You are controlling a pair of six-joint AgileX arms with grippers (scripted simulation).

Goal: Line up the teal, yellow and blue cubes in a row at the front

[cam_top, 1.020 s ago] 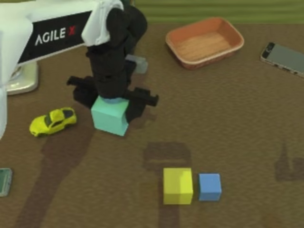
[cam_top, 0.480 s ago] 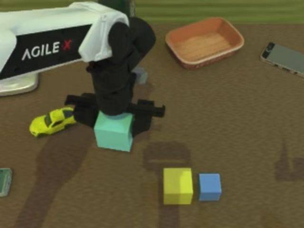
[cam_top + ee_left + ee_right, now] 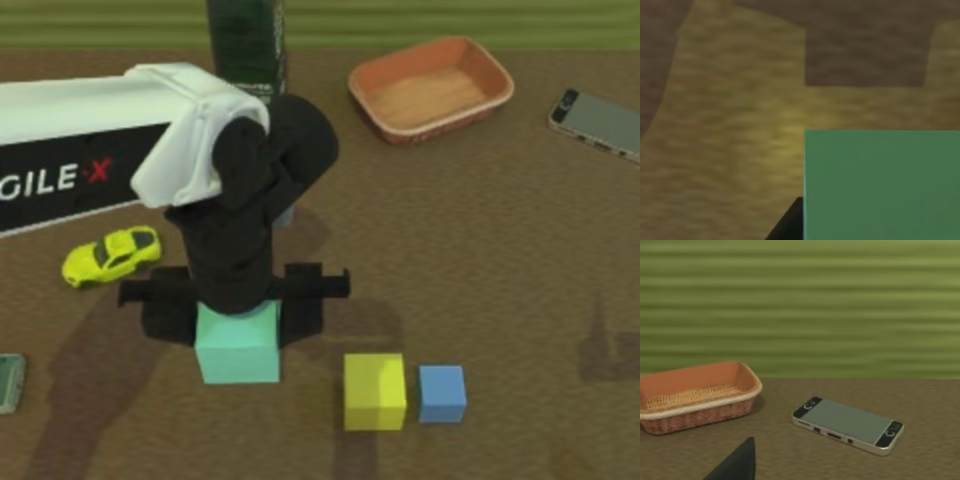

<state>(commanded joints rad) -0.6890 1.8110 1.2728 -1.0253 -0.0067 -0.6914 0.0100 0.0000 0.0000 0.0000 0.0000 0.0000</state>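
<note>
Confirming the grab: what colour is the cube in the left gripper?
Pale teal cube, held by the left gripper; clearest in the top view.

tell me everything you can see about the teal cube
The teal cube is a plain, matte, pale teal block, the largest of the three cubes. It sits square to the table's edges, held between the fingers of the left gripper, whose black body covers its far edge from above. It is left of the yellow cube, a gap apart and slightly farther back. Whether it rests on the table or hangs just above it cannot be told. In the left wrist view its flat face looks darker green.
</note>
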